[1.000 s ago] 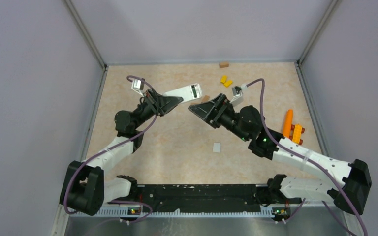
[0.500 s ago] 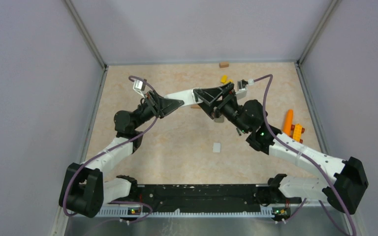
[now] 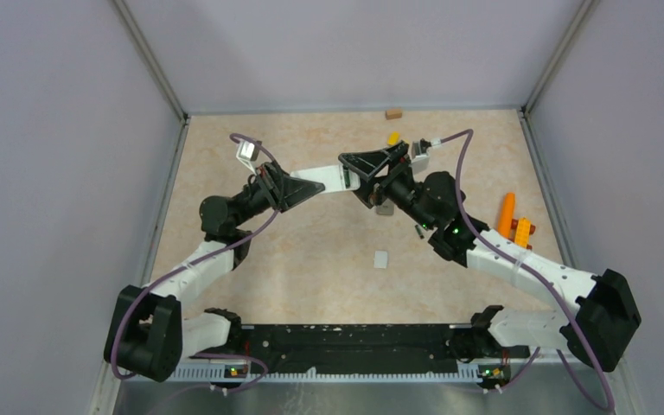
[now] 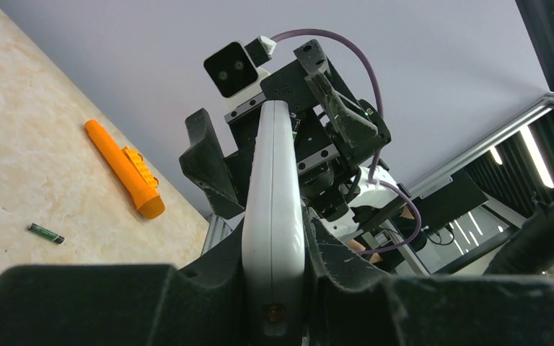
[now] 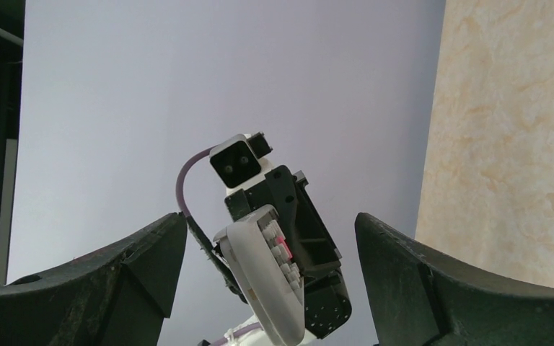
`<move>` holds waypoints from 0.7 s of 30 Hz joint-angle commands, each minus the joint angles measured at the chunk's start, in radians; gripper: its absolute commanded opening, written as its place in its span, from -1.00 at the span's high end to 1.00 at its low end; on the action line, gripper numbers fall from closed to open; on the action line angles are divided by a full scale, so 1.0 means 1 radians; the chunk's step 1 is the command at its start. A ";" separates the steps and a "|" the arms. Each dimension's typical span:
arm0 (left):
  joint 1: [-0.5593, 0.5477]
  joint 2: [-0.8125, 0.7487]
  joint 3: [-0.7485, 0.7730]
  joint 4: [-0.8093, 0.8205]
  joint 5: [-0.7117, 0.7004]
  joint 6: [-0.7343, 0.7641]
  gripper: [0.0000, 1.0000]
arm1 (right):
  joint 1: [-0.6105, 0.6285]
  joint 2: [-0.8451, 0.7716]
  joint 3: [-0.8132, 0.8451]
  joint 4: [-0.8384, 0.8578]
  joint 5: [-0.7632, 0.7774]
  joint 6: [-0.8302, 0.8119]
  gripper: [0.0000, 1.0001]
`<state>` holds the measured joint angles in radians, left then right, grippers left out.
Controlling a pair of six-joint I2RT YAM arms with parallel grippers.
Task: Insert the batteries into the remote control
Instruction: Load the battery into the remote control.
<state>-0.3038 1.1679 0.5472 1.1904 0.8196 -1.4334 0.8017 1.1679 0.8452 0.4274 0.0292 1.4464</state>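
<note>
One white remote [image 4: 274,209] sits clamped edge-on in the left tool [image 3: 304,184], raised off the counter [image 3: 311,259]. One battery [image 4: 46,233] can be counted, lying loose on the counter beside the right arm. The right tool [image 5: 268,220] is spread wide, its fingers on either side of the remote's far end; contact cannot be judged. From above a dark slot shows on the remote, its contents unreadable. One grey tile [image 3: 381,258] lies in the open and one grey piece [image 3: 385,208] is half hidden under the right arm. One orange stick [image 3: 506,214], one orange-yellow block [image 3: 522,232], one yellow block [image 3: 393,137] and one brown block [image 3: 393,113] lie apart.
</note>
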 commanded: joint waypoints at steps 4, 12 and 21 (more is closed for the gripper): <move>-0.003 0.020 0.027 0.135 0.028 -0.015 1.00 | -0.011 -0.004 0.050 0.011 -0.027 0.021 -0.69; -0.004 0.037 0.034 0.136 0.027 -0.007 1.00 | -0.015 -0.009 0.074 -0.032 -0.024 0.001 -0.40; -0.004 0.032 0.033 0.147 0.019 -0.002 1.00 | -0.019 0.004 0.061 -0.006 -0.052 0.012 0.06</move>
<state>-0.3038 1.2072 0.5484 1.2568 0.8455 -1.4406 0.7933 1.1683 0.8665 0.3798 0.0071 1.4609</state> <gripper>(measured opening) 0.258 0.519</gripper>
